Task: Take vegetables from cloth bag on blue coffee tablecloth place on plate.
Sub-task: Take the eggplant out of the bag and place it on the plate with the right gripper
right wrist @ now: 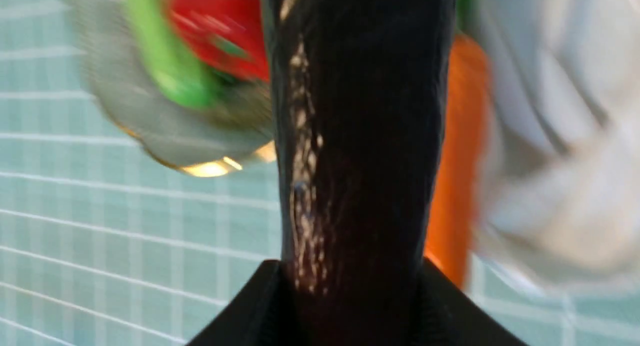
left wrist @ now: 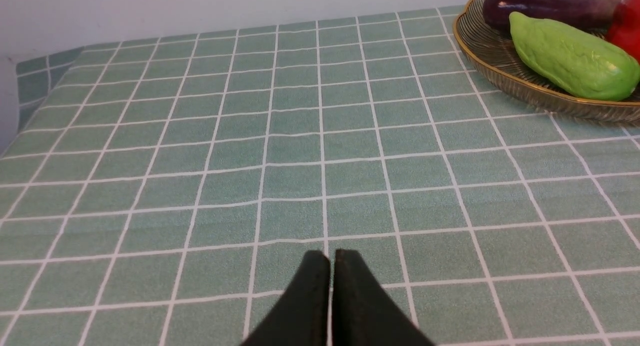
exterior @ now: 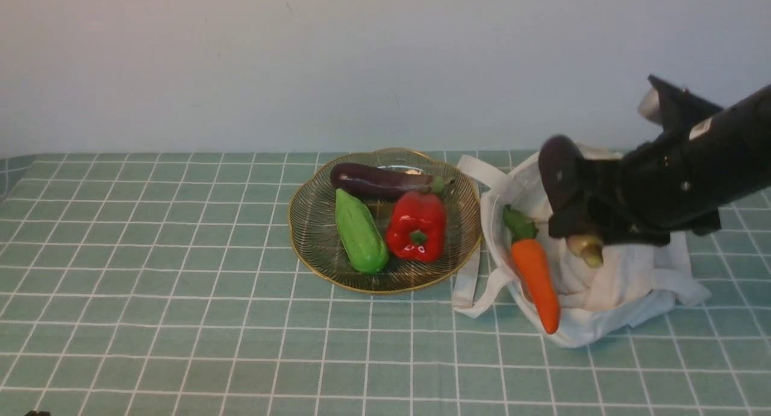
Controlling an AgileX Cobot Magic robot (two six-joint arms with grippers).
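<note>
PLATE RUN UNDER WAY: Near the right edge of the tablecloth [exterior: 150,283], our right gripper [exterior: 581,220] is clamped across the slim dark vegetable [exterior: 557,163], held above the cloth bag [exterior: 626,295] with its pale stub pointing down. Our left gripper [left wrist: 330,286] hangs low over the cloth, jaws pressed together. We judge the long vegetable could swivel or slip mid-carry, or roll off the crowded plate [exterior: 313,235].
</note>
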